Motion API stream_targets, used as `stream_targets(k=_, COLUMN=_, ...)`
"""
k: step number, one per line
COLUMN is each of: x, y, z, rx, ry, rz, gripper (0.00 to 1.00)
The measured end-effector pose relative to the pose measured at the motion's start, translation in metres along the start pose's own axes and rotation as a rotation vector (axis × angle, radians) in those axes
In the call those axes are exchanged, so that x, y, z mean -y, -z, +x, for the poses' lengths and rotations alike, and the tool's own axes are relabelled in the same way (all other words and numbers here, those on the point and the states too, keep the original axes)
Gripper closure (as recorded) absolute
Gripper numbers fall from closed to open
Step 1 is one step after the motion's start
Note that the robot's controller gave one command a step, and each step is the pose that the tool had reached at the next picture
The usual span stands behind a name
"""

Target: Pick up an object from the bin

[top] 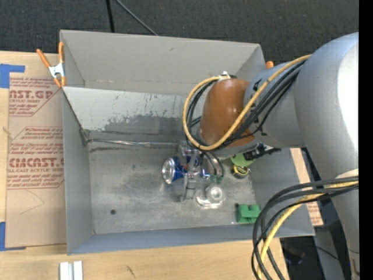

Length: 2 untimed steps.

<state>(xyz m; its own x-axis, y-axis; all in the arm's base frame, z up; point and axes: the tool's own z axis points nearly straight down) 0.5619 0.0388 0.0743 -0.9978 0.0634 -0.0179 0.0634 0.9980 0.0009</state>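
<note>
Hand [190,182] down by blue-silver can [171,171], clear piece [211,196] beside; opening unreadable. Centre on 1 item, close, lift straight.

My pincer [190,185] stands inside the bin [116,214], at lower centre of the frame, right of the middle of the bin floor. A can [169,171] lies just left of my pincer. A ring [211,196] lies just to its lower right. A spool [240,169] lies farther right. A block [247,213] sits near the bin's lower right corner, apart from the others.
</note>
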Motion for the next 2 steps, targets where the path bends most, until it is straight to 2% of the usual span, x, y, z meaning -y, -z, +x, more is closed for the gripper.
stream_targets(k=1, x=-0.0067, y=-0.0011, z=-0.0067, rx=-0.005, ry=-0.127, rz=-0.002, gripper=0.00)
stream_targets(k=2, x=-0.0068, y=0.0024, z=-0.0090, rx=0.000, ry=-0.126, rz=-0.003, gripper=1.00)
